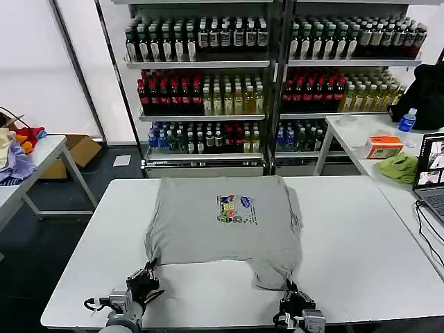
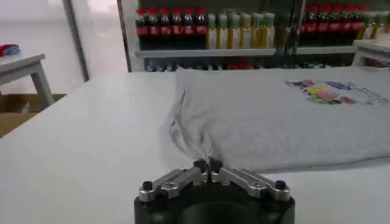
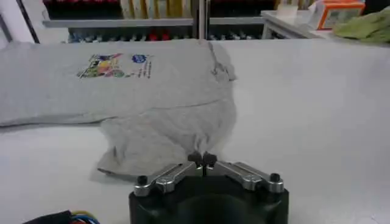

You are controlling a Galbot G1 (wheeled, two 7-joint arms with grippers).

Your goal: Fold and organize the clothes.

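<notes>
Pinching the grey shirt's (image 1: 225, 222) near hem: left gripper (image 2: 208, 164), right gripper (image 3: 202, 159).

Colours and patterns on the work table and its surroundings.
The shirt (image 1: 222, 225) is plain light grey with a small multicoloured chest print (image 1: 236, 209) in green, blue, red and yellow; the table (image 1: 361, 243) is white. Both the left gripper (image 1: 143, 283) and the right gripper (image 1: 295, 300) are black with silver-grey links. Behind, a lime-green cloth (image 1: 399, 168) and an orange box (image 1: 383, 147) lie on a white side table (image 1: 361, 135).
</notes>
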